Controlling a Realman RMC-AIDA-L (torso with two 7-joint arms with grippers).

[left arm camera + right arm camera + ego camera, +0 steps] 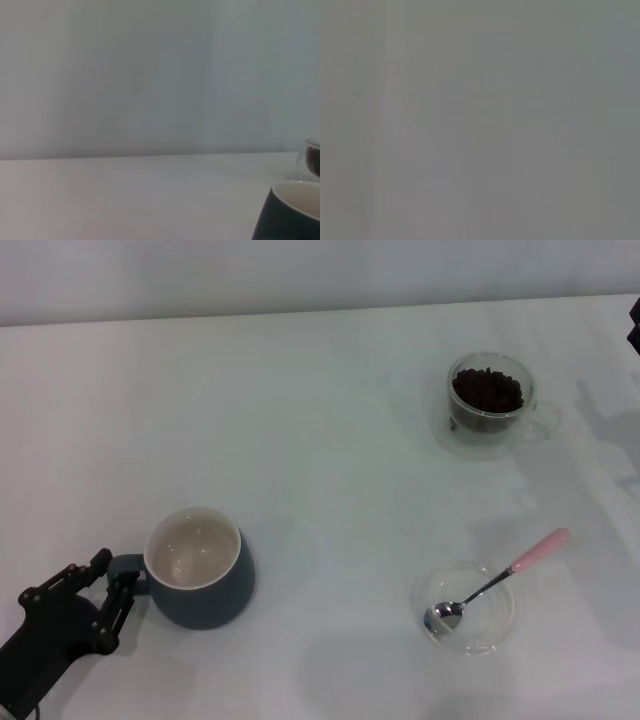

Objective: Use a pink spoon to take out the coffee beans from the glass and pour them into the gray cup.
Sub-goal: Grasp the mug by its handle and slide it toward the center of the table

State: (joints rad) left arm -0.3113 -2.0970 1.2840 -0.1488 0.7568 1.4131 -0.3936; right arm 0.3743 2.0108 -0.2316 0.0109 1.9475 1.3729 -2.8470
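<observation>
Left pincer (112, 585) around gray cup (200, 578) handle, not yet closed. Right pincer barely in view. Step: pre-scoop. Next: grasp pink spoon (495, 583), reach glass (490, 405).

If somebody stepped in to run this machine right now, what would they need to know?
Left gripper: at the gray cup's handle, fingers either side of it; a firm grip can't be confirmed.
Right gripper: barely in view at the far right edge.
The pink spoon lies in a clear dish, untouched.
The coffee beans are all in the glass.
Cup is empty: scooping and pouring remain.
</observation>
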